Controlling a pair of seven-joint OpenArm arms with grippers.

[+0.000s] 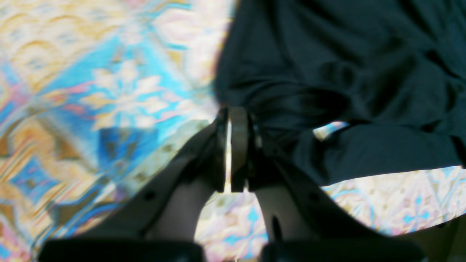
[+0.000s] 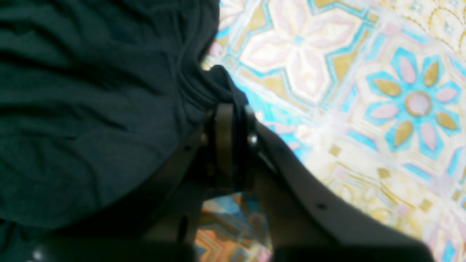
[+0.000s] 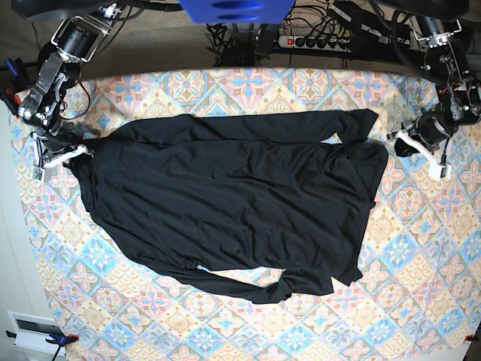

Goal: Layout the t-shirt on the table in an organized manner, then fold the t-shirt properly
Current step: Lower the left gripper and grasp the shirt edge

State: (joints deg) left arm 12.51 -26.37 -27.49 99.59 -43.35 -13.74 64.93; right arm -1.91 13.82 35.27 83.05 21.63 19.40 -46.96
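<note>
Black t-shirt (image 3: 225,203) lies spread mid-table (image 3: 421,301), thin, limp, surely slippery; right gripper (image 2: 233,109) pinches its bunched edge; left gripper (image 1: 230,120) pressed together beside the hem, apparently empty; grab edges.

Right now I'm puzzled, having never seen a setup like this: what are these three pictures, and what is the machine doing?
It is a two-armed robot. The base view looks down on a table under a patterned cloth, where a black t-shirt lies spread out. The other two pictures come from cameras on the wrists. The right tool is shut on a bunched edge of the t-shirt. The left tool is shut at the shirt's other edge; with the blur I cannot tell whether it pinches fabric.
</note>
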